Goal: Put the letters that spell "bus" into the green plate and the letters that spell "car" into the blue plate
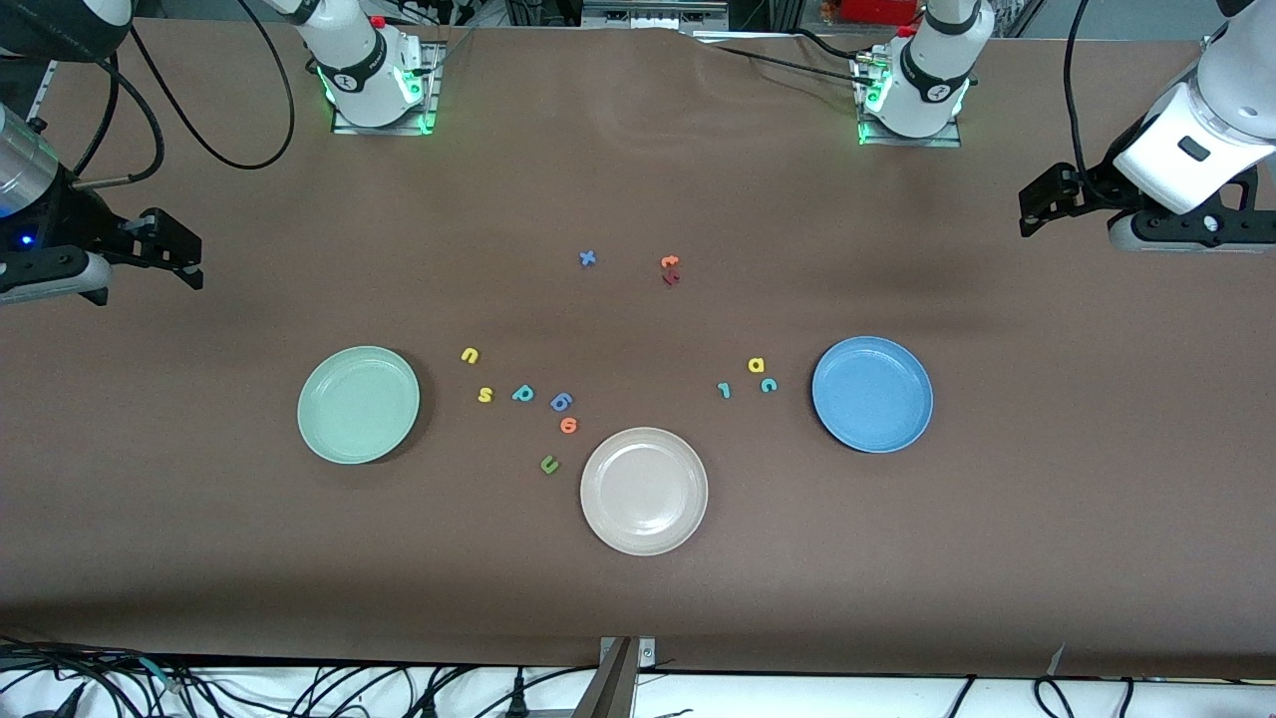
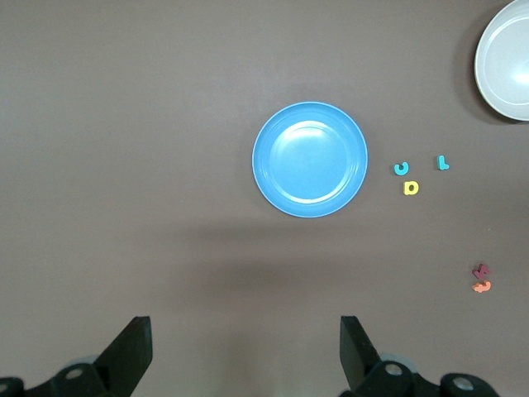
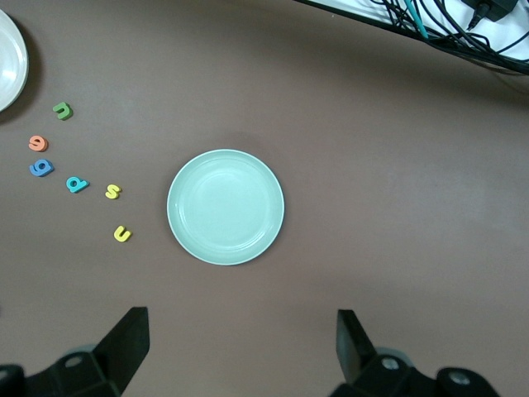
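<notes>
- Nothing sorted yet: green plate (image 1: 358,404) and blue plate (image 1: 872,394) both empty, so judged to be at the start.
- Left gripper (image 1: 1037,204) hangs over the table edge at the left arm's end, jaws spread, holding nothing. The wrist view looks down on the blue plate.
- Right gripper (image 1: 174,254) hangs over the table edge at the right arm's end, jaws spread, empty. The wrist view looks down on the green plate.
- "bus" set lies just beside the green plate, toward table centre: yellow u (image 1: 470,355), yellow s (image 1: 485,395), teal b (image 1: 523,393).
- "car" set lies just beside the blue plate, toward table centre: yellow a (image 1: 756,365), teal c (image 1: 768,385), teal r (image 1: 724,390).
- Each word sits near its own plate and arm, so short moves are likely.
- Distractors touch or crowd: blue 6 (image 1: 561,401) near the b, orange 6 (image 1: 568,425), green u (image 1: 548,464), beige plate (image 1: 644,491).
</notes>
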`<state>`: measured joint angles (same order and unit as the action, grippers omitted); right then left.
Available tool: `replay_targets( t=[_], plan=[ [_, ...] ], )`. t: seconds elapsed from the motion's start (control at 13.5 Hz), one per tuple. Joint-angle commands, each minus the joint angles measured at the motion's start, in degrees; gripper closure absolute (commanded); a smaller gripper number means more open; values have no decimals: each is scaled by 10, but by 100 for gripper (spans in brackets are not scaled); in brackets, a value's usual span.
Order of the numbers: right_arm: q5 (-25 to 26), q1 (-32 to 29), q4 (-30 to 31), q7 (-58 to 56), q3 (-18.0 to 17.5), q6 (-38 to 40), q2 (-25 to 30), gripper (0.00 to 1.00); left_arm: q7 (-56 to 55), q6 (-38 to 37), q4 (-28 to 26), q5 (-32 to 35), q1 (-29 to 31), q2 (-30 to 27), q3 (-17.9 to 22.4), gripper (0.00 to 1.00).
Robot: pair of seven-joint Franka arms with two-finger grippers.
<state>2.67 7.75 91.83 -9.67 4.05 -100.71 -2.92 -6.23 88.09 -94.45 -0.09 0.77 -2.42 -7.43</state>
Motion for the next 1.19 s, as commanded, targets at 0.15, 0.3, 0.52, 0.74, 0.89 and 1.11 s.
replay_targets(
  t=[0.15,0.3,0.52,0.74,0.89,1.11],
  plan=[
    [3,3,-17,2,0,13,-8,0,5,-22,23,22,-2,6,-7,0],
    [1,2,-17,0,2,12,-11,0,7,-22,23,22,-2,7,-12,0],
    [2,2,-17,2,2,17,-11,0,7,-23,23,22,-2,7,-12,0],
    [7,-3,-72,-3,5,31,-9,0,7,-24,23,21,-2,7,-11,0],
    [7,-3,-79,-21,7,42,3,0,7,-24,23,21,-2,7,-11,0],
    [5,-3,-105,-25,2,88,18,0,7,-24,23,21,-2,7,-11,0]
  ],
)
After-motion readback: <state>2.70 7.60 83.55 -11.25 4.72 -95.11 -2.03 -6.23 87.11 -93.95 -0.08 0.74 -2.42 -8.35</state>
